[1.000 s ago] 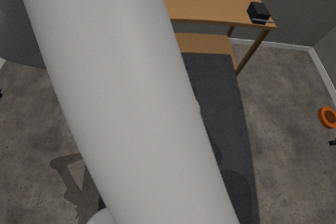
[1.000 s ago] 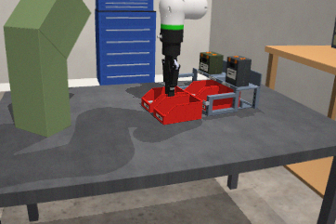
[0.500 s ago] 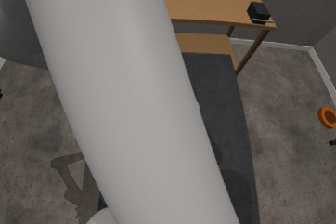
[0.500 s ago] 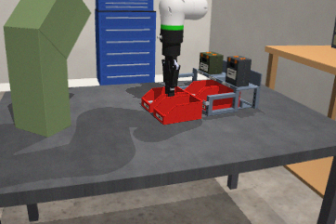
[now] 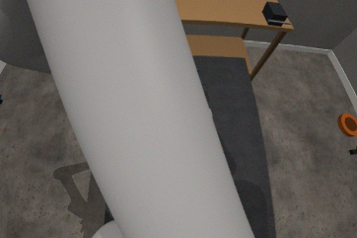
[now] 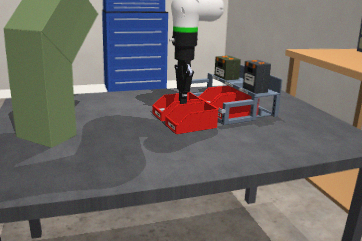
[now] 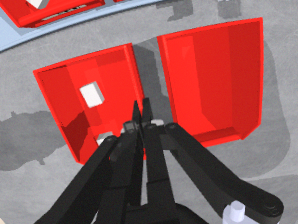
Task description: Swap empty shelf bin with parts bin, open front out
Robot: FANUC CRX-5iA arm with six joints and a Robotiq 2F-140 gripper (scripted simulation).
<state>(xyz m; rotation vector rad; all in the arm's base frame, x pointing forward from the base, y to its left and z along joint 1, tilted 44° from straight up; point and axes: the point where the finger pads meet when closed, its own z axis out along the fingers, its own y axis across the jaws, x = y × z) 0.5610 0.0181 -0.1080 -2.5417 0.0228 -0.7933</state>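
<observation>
In the wrist view two red open bins stand side by side on the grey table in front of the shelf. The left bin (image 7: 89,99) holds white parts (image 7: 91,94). The right bin (image 7: 212,82) is empty. My gripper (image 7: 143,108) reaches down between them, and its fingertips are pinched on the near end of the parts bin's right wall. In the exterior view the gripper (image 6: 183,97) points straight down between the far bin (image 6: 170,103) and the near bin (image 6: 192,118). The top view is blocked by the white arm (image 5: 133,108).
A big green block (image 6: 47,59) stands at the table's left. A wooden table (image 6: 330,64) is at the right.
</observation>
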